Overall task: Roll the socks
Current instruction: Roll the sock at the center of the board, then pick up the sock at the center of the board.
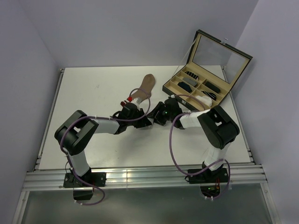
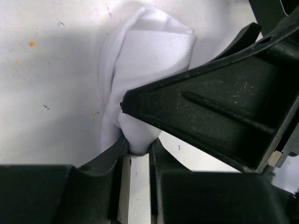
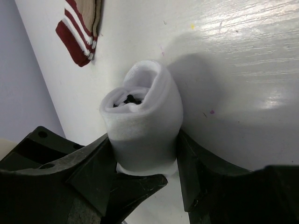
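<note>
The white sock [image 3: 142,126] is sitting in the middle of the tabletop [image 1: 93,93] as a fat, soft tube, layers curling inward. The right gripper [image 3: 145,151] is clamping its sides; the left gripper [image 2: 138,145] is pinching a fold of it. The tan-brown sock [image 1: 145,86] is lying flat beyond.

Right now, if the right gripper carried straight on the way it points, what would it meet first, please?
The right gripper would meet the rolled white sock sitting between its fingers; beyond that, the tabletop is in the way.

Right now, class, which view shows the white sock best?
Right wrist: the white sock shows as a roll between the fingers. Left wrist shows a pinched fold; the top view hides it under the arms.
</note>
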{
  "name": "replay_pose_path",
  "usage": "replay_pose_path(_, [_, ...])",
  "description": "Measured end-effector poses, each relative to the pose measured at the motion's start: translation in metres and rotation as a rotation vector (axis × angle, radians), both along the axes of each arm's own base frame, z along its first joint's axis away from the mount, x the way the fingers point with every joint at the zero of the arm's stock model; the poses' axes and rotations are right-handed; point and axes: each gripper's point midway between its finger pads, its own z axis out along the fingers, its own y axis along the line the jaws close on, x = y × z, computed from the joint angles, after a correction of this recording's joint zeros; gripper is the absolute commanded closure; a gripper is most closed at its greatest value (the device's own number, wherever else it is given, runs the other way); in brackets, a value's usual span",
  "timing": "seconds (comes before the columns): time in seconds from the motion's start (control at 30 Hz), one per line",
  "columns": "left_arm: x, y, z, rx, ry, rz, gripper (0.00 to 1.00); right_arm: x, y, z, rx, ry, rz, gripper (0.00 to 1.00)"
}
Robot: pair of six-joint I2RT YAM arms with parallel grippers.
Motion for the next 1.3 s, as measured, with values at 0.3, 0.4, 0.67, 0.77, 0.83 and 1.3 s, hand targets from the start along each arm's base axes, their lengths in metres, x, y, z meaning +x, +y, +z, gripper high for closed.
replay_pose_path(0.3, [-0.009, -0.004, -0.003, -0.117, 0.07, -0.026, 1.0, 0.003, 0.006, -0.005, -0.016, -0.011, 0.042, 0.75])
replay_pose_path(0.4, [-0.016, -0.005, -0.006, -0.135, 0.097, -0.045, 0.98, 0.003, 0.008, -0.006, -0.018, -0.012, 0.06, 1.0])
replay_pose_path(0.67, [-0.037, -0.009, -0.008, -0.162, 0.167, -0.105, 0.51, 0.004, 0.013, -0.002, -0.087, -0.062, 0.147, 1.0])
replay_pose_path(0.77, [-0.037, -0.007, 0.002, -0.158, 0.148, -0.102, 0.37, 0.005, 0.008, 0.001, -0.159, -0.094, 0.181, 1.0])
replay_pose_path(0.83, [-0.039, -0.001, 0.007, -0.134, 0.14, -0.087, 0.32, 0.009, 0.002, 0.007, -0.221, -0.126, 0.204, 1.0])
replay_pose_path(1.3, [-0.001, 0.114, 0.091, 0.05, -0.057, 0.3, 0.07, 0.043, -0.034, 0.065, -0.615, -0.323, 0.443, 1.0])
